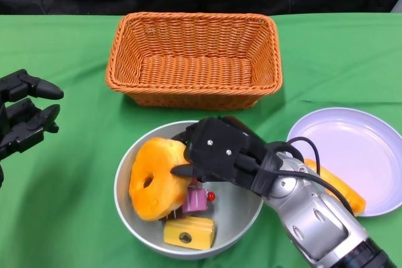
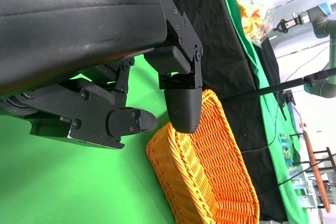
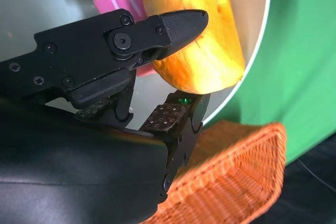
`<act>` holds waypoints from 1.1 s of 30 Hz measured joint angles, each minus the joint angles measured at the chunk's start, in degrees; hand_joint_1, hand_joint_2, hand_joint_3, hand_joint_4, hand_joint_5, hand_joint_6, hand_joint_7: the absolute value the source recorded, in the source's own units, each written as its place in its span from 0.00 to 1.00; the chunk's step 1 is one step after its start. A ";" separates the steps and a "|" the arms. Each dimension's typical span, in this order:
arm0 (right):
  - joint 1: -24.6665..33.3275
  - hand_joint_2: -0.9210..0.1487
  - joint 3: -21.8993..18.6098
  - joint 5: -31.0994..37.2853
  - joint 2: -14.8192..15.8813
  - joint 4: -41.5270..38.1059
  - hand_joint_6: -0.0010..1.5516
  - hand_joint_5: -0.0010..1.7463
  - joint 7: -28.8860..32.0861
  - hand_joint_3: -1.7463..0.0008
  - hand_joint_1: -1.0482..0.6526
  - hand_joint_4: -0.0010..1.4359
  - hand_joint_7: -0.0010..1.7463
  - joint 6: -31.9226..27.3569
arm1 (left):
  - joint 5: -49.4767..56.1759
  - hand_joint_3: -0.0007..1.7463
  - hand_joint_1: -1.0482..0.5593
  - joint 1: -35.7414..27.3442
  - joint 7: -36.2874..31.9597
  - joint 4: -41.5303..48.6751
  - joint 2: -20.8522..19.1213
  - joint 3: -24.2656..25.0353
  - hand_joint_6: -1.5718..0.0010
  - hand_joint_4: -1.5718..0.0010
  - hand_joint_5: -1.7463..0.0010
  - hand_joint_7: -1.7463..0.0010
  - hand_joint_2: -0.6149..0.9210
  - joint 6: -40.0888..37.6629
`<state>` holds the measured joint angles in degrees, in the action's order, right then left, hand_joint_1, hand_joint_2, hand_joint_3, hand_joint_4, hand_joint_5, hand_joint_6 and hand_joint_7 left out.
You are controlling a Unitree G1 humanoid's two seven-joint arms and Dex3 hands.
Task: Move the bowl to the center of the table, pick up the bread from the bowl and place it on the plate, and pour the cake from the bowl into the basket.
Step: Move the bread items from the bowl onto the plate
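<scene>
One basket [image 1: 195,59], one plate [image 1: 358,155], one bowl [image 1: 135,218] on green counter [image 1: 69,218]. Bowl holds one ring-shaped bread [image 1: 154,180], yellow cake [image 1: 187,231], pink cake [image 1: 195,200]. Right robot hand [image 1: 217,152] reaches into bowl, fingers [image 3: 181,24] pinching bread. Left robot hand [image 1: 22,120] hovers at counter's left, fingers apart, holding nothing.

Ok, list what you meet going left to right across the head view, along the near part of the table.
Left hand → bowl → ring-shaped bread → right hand → plate.
</scene>
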<state>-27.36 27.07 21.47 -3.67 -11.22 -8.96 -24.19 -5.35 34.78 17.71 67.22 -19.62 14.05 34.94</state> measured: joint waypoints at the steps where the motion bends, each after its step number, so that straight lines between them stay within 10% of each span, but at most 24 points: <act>1: 0.24 0.00 -0.14 -0.13 -0.04 -0.22 0.70 0.51 0.44 0.92 0.41 0.61 0.12 0.71 | 0.00 0.24 0.66 0.00 0.00 0.03 0.00 0.00 0.59 0.59 0.06 0.29 1.00 0.00; 20: 2.89 0.00 -3.66 -2.34 -0.42 2.08 0.68 0.51 1.18 0.92 0.41 0.66 0.14 2.42 | 0.02 0.23 0.66 0.00 -0.01 0.05 -0.02 -0.01 0.58 0.59 0.07 0.30 1.00 -0.01; 33: 6.96 0.00 -2.80 -1.59 -0.09 15.10 0.61 0.74 0.44 0.92 0.44 0.57 0.28 1.54 | 0.07 0.23 0.66 0.01 -0.03 0.06 -0.06 -0.03 0.58 0.60 0.07 0.31 1.00 -0.49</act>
<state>-20.39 24.26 19.89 -3.75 3.88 -8.52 -22.64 -5.28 34.79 17.68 67.28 -19.67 14.03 34.44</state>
